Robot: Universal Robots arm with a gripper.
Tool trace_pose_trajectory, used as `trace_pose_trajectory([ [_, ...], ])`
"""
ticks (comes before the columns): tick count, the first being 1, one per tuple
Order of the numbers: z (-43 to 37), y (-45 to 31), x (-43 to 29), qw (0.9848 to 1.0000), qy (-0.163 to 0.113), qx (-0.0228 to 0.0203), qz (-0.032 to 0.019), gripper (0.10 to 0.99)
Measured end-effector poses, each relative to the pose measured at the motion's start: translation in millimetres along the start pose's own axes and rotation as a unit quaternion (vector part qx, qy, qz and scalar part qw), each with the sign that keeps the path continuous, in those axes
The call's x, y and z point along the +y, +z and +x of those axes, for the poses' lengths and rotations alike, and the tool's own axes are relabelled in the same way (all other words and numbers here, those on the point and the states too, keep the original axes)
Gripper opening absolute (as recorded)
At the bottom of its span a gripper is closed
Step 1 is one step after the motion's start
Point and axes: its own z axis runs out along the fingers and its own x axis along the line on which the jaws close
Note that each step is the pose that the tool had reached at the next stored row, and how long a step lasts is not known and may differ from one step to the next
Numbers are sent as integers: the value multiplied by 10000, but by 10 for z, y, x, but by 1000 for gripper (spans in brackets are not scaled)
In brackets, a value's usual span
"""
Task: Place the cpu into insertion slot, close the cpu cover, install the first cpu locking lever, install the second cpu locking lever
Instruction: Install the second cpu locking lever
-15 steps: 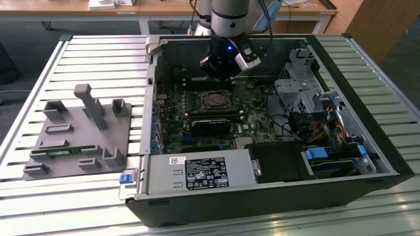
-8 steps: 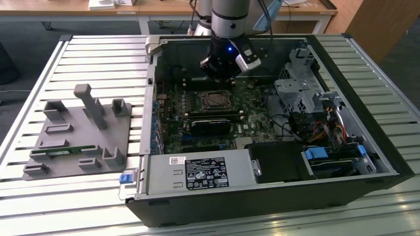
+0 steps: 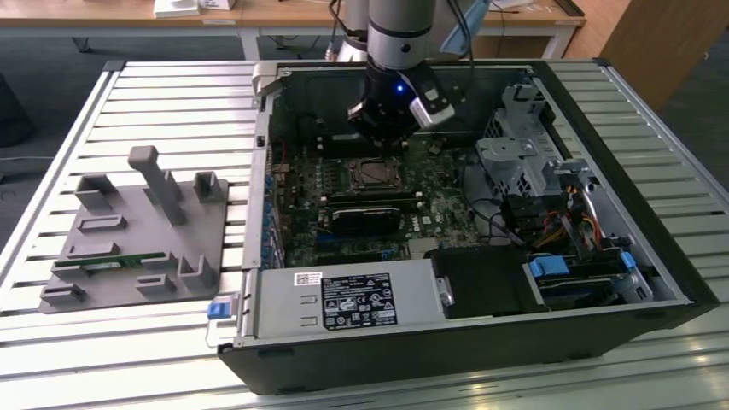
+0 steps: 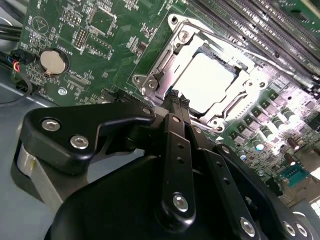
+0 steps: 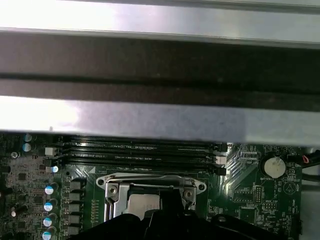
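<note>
A slatted metal tabletop (image 3: 638, 111) carried an open computer case (image 3: 456, 342), with wooden desks standing far behind it. Inside the case, on the green motherboard (image 4: 75, 30), the cpu (image 4: 207, 80) lay flat in the insertion slot (image 3: 373, 175), its pale metal top glaring under the light in the second wrist view. The cpu cover (image 4: 165, 65) appeared to be down around it, a silvery frame whose cut-out middle left the chip's top bare; whether the frame was locked could not be told.

The hand (image 4: 177, 100) hung just on the far side of the socket in the exterior view, its two black fingertips (image 4: 173, 96) pressed together and holding nothing, their tips near the frame's edge. Contact with the frame could not be made out.

As a judgement, the chip is light, stiff and fragile, with delicate contacts beneath, so it would be held by its opposite edges and never pressed on top. The cover is thin, springy sheet metal, best pushed at its free edge.

The long memory slots (image 5: 140, 150) ran just beside the socket, and a coin cell (image 5: 274, 165) sat on the board near them. A power supply (image 3: 347, 303) filled the case's near side. On the exterior view's left, close beside the case, a grey fixture tray (image 3: 125, 256) rested on the tabletop.
</note>
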Motion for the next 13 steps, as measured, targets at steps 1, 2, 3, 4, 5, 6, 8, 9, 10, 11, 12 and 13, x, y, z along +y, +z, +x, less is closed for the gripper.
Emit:
trace_pose_trajectory([
  [1, 0, 0, -5, 10000, 0, 0, 0, 118],
  [2, 0, -1, -8, 10000, 0, 0, 0, 118],
  [3, -1, -29, -9, 10000, 1, 1, 0, 118],
  [4, -1, -62, -9, 10000, 1, 1, 0, 118],
  [5, -2, -106, -8, 10000, 0, 1, 0, 118],
  [6, -2, -151, -6, 10000, 0, 1, -1, 118],
  [8, -4, -240, -4, 10000, 0, 1, 0, 118],
  [9, -4, -280, -3, 10000, 0, 1, 0, 118],
  [10, -4, -312, -2, 10000, 0, 1, 0, 118],
  [11, -5, -349, -1, 10000, 0, 1, 0, 118],
  [12, -5, -375, 0, 10000, 0, 1, 0, 118],
  [13, -5, -389, 0, 10000, 0, 1, 0, 118],
])
